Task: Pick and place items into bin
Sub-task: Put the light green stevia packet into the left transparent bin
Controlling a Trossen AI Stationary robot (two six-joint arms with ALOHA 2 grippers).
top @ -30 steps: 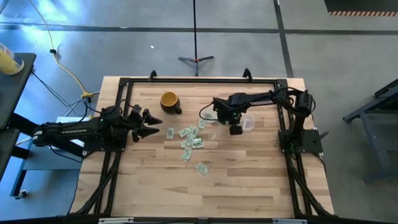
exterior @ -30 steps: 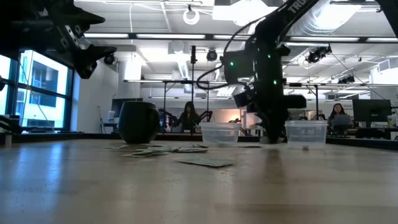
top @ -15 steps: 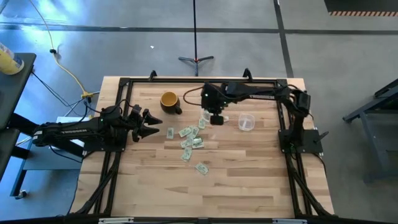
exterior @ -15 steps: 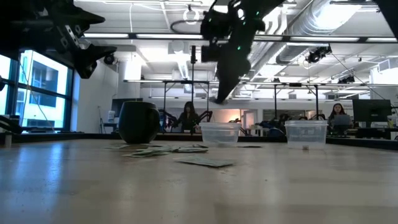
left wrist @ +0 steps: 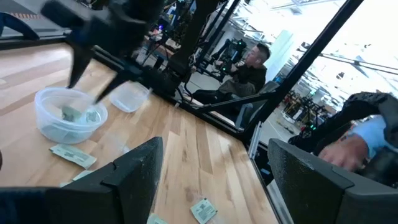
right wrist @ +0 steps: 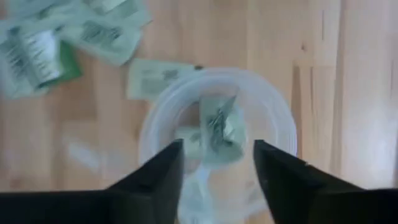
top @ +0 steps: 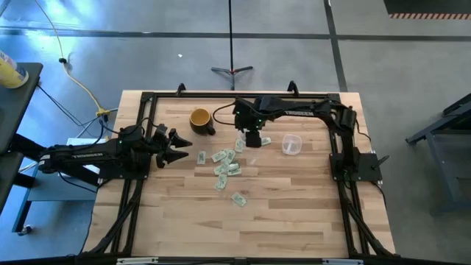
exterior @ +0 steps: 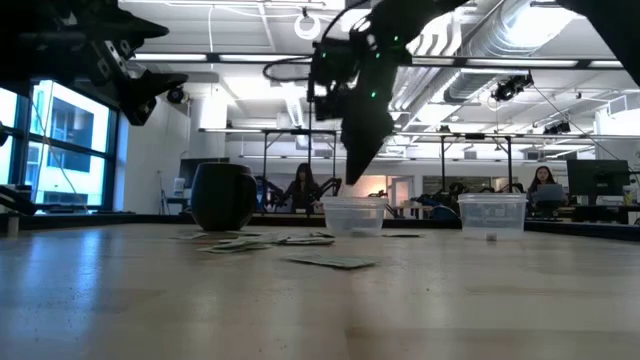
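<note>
- The right gripper (top: 252, 139) hangs above the bin (right wrist: 217, 134), near the back middle of the table (top: 294, 213); its fingers (right wrist: 152, 177) stand apart, one to each side of the bowl's rim as the wrist camera looks down past them; nothing is pinched between them and they touch nothing.
- In the low view that gripper (exterior: 355, 165) points down, its tips just above the bin (exterior: 354, 215) and clear of it.
- A crumpled slip (right wrist: 219, 127) shows inside the bowl, between the two fingers and free of both; whether it rests on the bottom I cannot tell; another slip lies under it.
- One flat slip (right wrist: 155, 78) lies on the wood just beside the bowl's rim, outside it.
- The loose slips (top: 227, 165) lie scattered on the wood in front of the bin, toward the table's middle; one more (top: 239, 199) lies apart, nearer the front edge.
- The mug (top: 200, 119) stands left of the bin, well apart; the cup (top: 292, 144) stands to the bin's right.
- The left gripper (top: 176, 145) waits at the table's left edge, raised, fingers spread wide and empty; its wrist view shows its two fingers (left wrist: 134, 180) well apart, with the bin (left wrist: 69, 115) far off holding slips.
</note>
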